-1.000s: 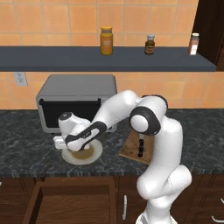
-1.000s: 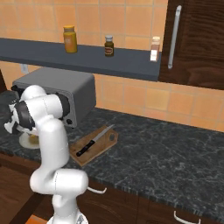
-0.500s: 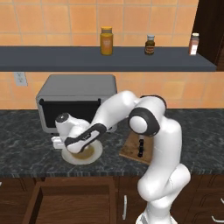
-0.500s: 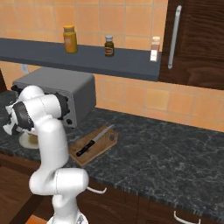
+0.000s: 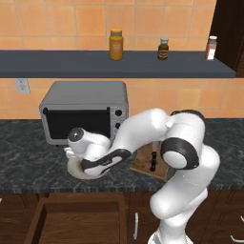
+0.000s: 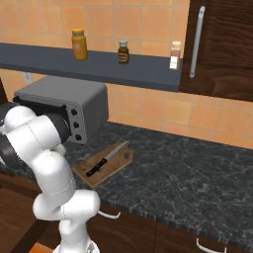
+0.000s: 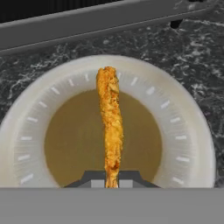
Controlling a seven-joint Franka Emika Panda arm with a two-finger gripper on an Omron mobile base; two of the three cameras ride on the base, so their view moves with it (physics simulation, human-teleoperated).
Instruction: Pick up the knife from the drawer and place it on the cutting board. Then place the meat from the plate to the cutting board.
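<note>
The dark speckled desk [image 6: 197, 173] is carrying a grey oven [image 5: 83, 112], a round plate [image 7: 192, 127] just before it, and a wooden board [image 6: 116, 163] beside. A shelf [image 5: 57, 63] above is holding three bottles.

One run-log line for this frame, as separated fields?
stage: grasping meat | gripper: shut on meat, over plate | knife: on cutting board | drawer: open
</note>
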